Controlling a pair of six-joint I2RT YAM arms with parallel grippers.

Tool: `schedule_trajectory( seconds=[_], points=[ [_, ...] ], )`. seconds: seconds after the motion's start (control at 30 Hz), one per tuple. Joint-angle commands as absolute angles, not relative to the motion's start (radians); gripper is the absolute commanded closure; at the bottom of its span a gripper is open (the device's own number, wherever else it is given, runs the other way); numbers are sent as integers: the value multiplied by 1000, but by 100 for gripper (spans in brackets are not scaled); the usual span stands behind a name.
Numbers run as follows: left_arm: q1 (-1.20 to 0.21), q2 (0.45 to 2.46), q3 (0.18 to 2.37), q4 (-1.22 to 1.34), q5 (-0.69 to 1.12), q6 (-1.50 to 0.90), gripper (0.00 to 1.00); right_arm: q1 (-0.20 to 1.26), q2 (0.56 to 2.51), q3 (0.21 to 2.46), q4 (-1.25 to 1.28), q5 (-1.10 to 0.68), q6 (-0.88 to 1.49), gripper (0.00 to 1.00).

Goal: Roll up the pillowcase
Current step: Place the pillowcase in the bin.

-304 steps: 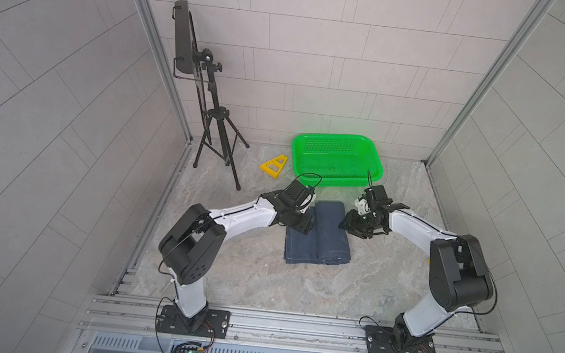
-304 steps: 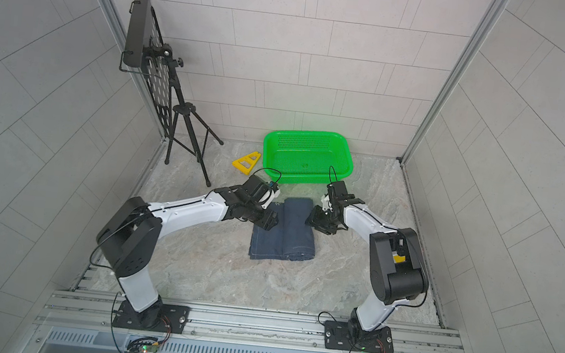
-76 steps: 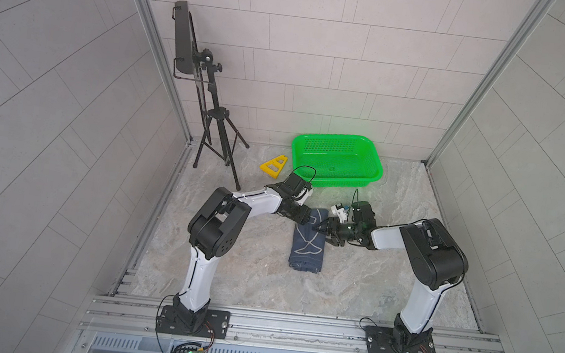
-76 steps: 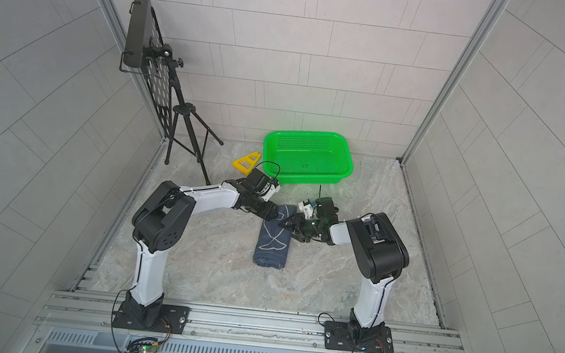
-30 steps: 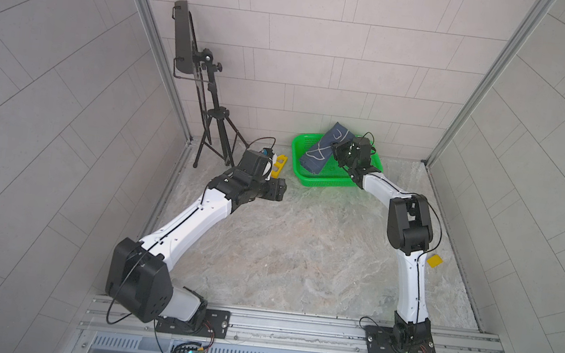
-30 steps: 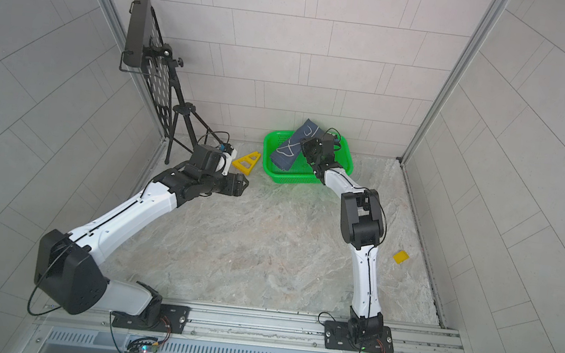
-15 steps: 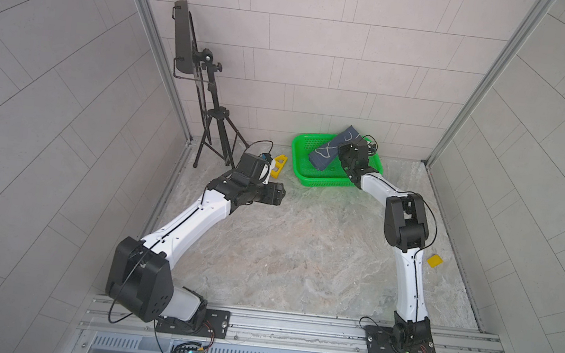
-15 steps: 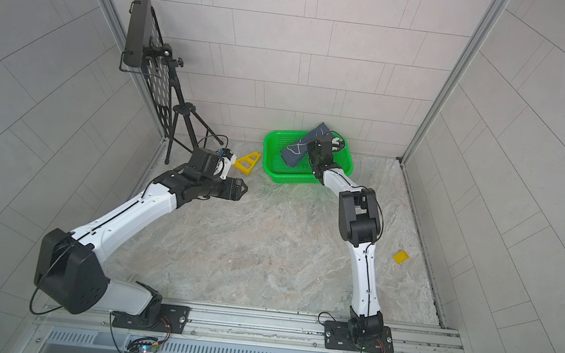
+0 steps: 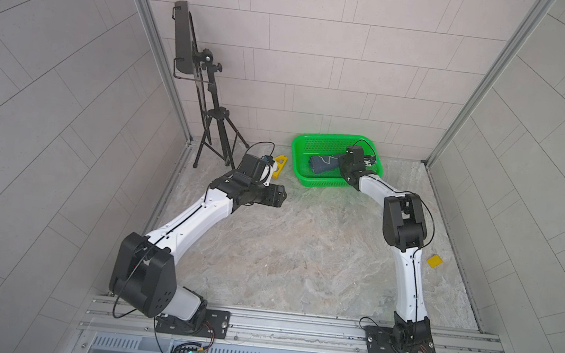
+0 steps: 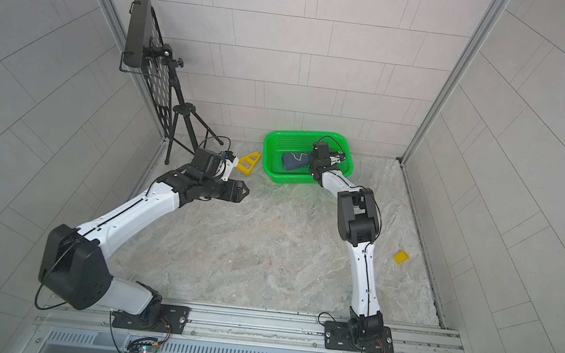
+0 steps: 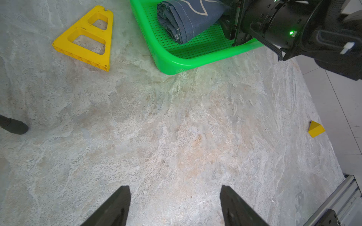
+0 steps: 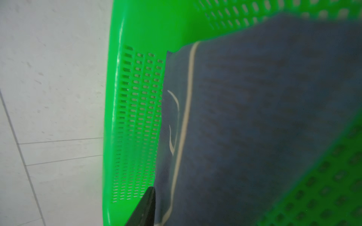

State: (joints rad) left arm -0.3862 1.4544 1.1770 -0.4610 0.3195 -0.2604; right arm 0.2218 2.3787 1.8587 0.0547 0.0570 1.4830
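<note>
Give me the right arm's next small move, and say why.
Probably spread the right hand wide and draw it up out of the green basket. The rolled pillowcase already lies on the basket floor with the hand at its end, and whether the cloth is released cannot be seen.

so the pillowcase point(image 11: 188, 19) is rolled into a chunky navy bundle, with white line doodles and a white seam on the outside. It lies on its side in the green basket point(image 11: 176, 64), spiral layers showing at one end.
</note>
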Motion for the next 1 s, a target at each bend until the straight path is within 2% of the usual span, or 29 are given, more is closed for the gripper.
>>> schedule_trajectory(
  seconds=[0.0, 0.07, 0.4, 0.8, 0.9, 0.97],
  points=[
    [-380, 1468, 1181, -469, 339, -233, 20, 225, 2336, 1875, -46, 50, 1446, 53],
    [-380, 1471, 1184, -470, 341, -227, 20, 227, 2316, 1877, -79, 30, 1425, 47],
    [-376, 1483, 1189, -468, 353, -208, 20, 225, 2212, 1855, -178, -11, 1362, 36],
    [-303, 1429, 1188, -514, 334, -148, 20, 201, 1983, 1641, -192, -67, 1287, 36],
    [-262, 1386, 1165, -537, 295, -111, 20, 176, 1902, 1573, -194, -125, 1151, 36],
    [-224, 1336, 1126, -537, 237, -91, 19, 160, 1816, 1507, -210, -142, 976, 35]
  ],
)
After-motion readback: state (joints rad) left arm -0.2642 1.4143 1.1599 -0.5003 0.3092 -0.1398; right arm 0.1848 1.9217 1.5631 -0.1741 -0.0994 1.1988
